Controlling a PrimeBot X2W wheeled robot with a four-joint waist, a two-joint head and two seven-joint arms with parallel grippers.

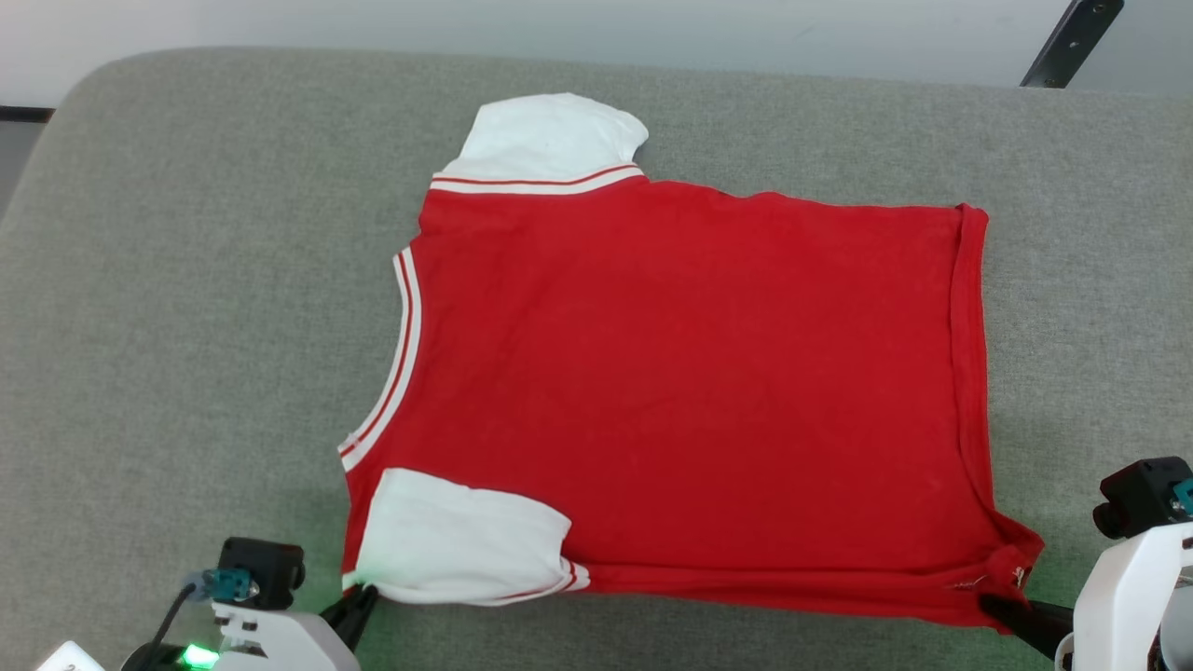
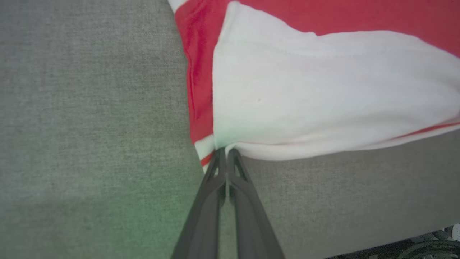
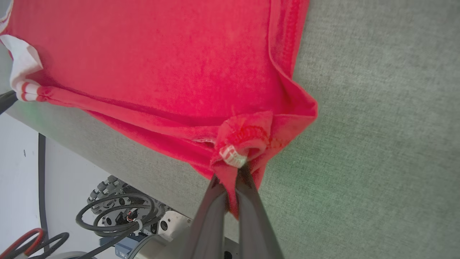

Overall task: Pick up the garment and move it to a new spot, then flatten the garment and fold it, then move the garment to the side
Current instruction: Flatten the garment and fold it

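Observation:
The garment (image 1: 690, 373), a red jersey with white sleeves and striped trim, lies spread out on the grey table (image 1: 186, 280), plain side up. One white sleeve lies at the far edge and the other is folded over the red body at the near left. My left gripper (image 1: 365, 594) is shut on the near left corner of the garment (image 2: 287, 90), pinching the white sleeve edge at its fingertips (image 2: 225, 153). My right gripper (image 1: 990, 604) is shut on the near right hem corner; the bunched red fabric (image 3: 244, 136) with a small label sits between its fingers (image 3: 248, 201).
The table's near edge (image 3: 136, 172) runs close under the garment's near hem. Below it are the robot's base with wheels and cables (image 3: 118, 212). A dark bracket (image 1: 1072, 42) stands at the far right behind the table. Bare grey cloth lies left and right of the garment.

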